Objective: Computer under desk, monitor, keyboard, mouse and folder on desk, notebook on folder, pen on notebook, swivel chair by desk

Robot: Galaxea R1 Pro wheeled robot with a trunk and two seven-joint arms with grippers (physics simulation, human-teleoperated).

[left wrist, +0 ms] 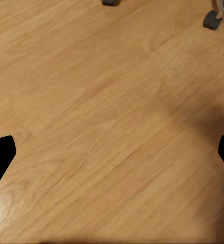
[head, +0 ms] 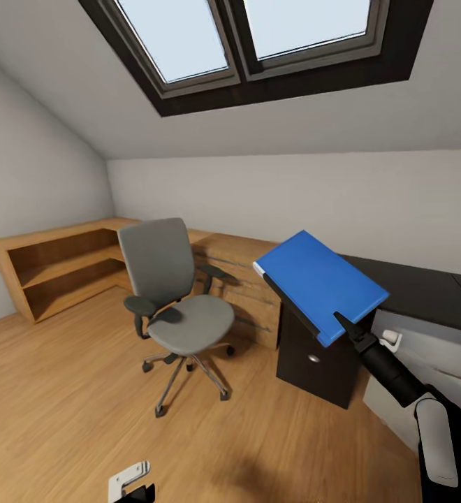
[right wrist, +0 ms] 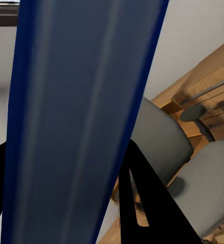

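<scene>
The right gripper's (head: 342, 323) jaws are closing on the near edge of the folder (head: 319, 283), holding it tilted in the air at centre right of the head view, over the desk's (head: 426, 290) dark drawer unit (head: 314, 356); in the right wrist view the folder (right wrist: 76, 117) is running between the black fingers (right wrist: 142, 203); the left gripper's (left wrist: 112, 152) jaws are standing wide apart with nothing between them, pointing at the plank floor (left wrist: 107, 101); the chair (head: 174, 293) is standing with a bare seat at centre left, apart from the desk, in front of the low wood cabinets (head: 56, 265); a skylight (head: 258, 42) is crossing the top of the frame.
</scene>
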